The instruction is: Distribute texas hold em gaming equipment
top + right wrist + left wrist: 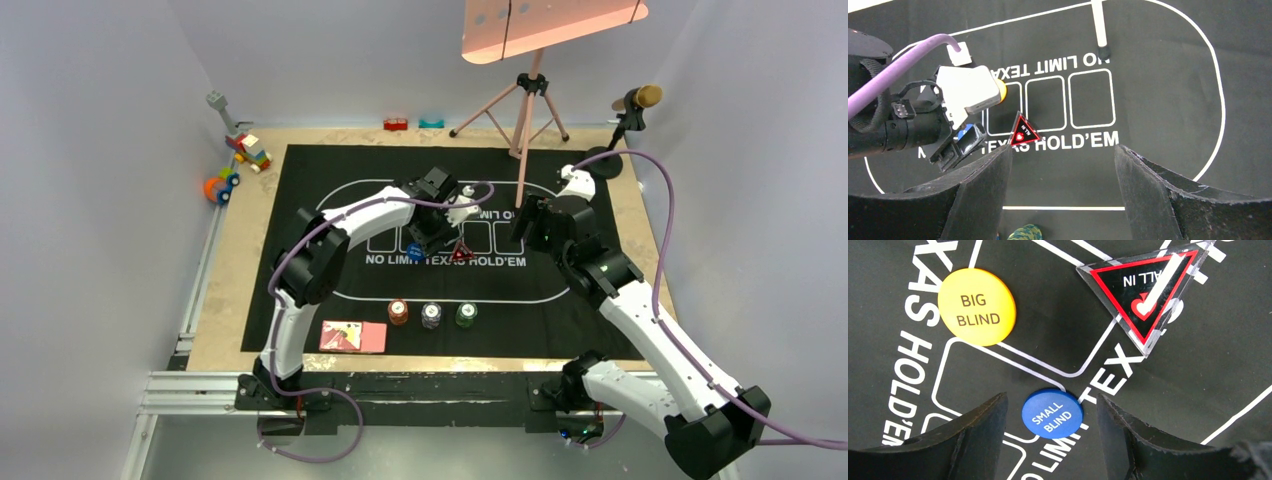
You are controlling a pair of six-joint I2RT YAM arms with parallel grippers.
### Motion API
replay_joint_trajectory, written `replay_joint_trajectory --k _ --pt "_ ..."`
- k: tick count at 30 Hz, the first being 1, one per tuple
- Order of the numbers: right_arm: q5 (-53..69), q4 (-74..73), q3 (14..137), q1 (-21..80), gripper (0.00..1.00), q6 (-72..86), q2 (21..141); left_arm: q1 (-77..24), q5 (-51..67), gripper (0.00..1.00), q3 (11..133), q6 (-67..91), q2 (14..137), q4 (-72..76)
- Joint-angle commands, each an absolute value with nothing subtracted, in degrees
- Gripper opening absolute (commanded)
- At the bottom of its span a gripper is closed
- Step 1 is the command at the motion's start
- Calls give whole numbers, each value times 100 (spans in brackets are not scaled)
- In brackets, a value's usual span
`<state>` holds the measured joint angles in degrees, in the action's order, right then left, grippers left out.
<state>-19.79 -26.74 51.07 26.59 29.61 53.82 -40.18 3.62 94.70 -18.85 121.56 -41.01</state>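
Note:
The blue SMALL BLIND button lies flat on the black mat, between the open fingers of my left gripper, which do not touch it. The yellow BIG BLIND button and the red triangular ALL IN marker lie just beyond. In the top view my left gripper hangs over the blue button, beside the marker. Red, grey and green chip stacks stand in a row near the front. Pink-backed cards lie at the front left. My right gripper is open and empty above the mat.
A pink tripod stands at the back with one leg foot on the mat. A microphone stand is at the back right. Toy blocks lie at the back left. The mat covers most of the board.

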Motion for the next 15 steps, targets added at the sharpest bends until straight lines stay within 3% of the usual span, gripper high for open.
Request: replay_joint_trajectory --k 1,7,15 --pt "-1914 -2566 5102 2672 78 3015 5273 -4008 205 69 9447 -1845 12287 -3892" --pt "-1907 -2575 5152 2672 77 2994 5274 -3998 240 65 9444 -1924 12360 -3876" --pt "-1903 -2600 5219 2667 75 2970 5273 -3893 593 45 9391 -1994 12326 -4067"
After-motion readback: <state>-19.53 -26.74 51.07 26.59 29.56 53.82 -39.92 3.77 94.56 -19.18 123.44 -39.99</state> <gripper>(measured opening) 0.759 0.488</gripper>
